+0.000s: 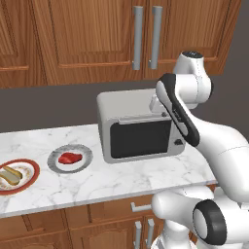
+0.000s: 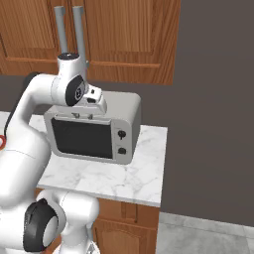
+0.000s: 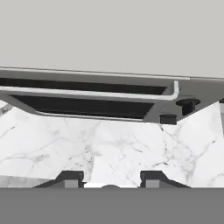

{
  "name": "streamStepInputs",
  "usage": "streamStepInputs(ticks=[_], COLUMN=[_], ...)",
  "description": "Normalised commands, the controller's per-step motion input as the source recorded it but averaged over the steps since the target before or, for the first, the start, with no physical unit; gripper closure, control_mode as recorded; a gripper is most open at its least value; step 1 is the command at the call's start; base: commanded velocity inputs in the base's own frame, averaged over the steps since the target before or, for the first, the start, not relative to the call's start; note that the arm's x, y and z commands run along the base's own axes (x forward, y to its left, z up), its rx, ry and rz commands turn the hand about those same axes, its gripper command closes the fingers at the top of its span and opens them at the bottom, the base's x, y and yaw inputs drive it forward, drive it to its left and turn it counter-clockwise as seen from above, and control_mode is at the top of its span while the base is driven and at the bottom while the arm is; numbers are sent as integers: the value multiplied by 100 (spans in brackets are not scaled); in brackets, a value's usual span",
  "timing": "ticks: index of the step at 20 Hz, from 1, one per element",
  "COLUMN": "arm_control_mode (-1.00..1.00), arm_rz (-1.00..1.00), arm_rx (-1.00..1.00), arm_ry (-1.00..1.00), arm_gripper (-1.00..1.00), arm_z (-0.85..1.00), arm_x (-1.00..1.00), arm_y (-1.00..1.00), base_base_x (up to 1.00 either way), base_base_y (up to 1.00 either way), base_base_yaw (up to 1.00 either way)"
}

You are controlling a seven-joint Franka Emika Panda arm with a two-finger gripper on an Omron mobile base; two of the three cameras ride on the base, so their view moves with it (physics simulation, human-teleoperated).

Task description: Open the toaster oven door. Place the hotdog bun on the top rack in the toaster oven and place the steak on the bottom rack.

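Gripper (image 3: pixel 110 175) poised above the toaster oven door (image 1: pixel 141 138) handle; door shut.

Toaster oven (image 1: pixel 121 104) sits on the marble counter (image 1: pixel 112 180), door closed, its grey bar handle (image 3: pixel 87 92) running along the door's top edge. In the hand view the bar's long axis lies crosswise, left to right, ahead of the two fingertips (image 3: pixel 70 177) and apart from them; nothing between the jaws, which stand part-open and hold nothing. Judgement: the hand must advance to the bar so the fingers straddle it, then pull outward and down. Steak (image 1: pixel 69 157) on a grey plate (image 1: pixel 85 165), hotdog bun (image 1: pixel 9 174) on a red-rimmed plate (image 1: pixel 29 184), both well left of the oven.
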Motion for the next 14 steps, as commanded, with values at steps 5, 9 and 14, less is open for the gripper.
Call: streamStepInputs(ticks=[5, 9, 14], arm_control_mode=[-100, -100, -100], arm_rz=[1, 15, 39], arm_rx=[-6, -41, -52], arm_ry=[0, 0, -5], arm_gripper=[-100, -100, -100], arm_z=[-3, -44, -36], arm_x=[2, -19, -9], arm_y=[3, 48, 56], base_base_x=[0, 0, 0], base_base_y=[0, 0, 0], base_base_yaw=[0, 0, 0])
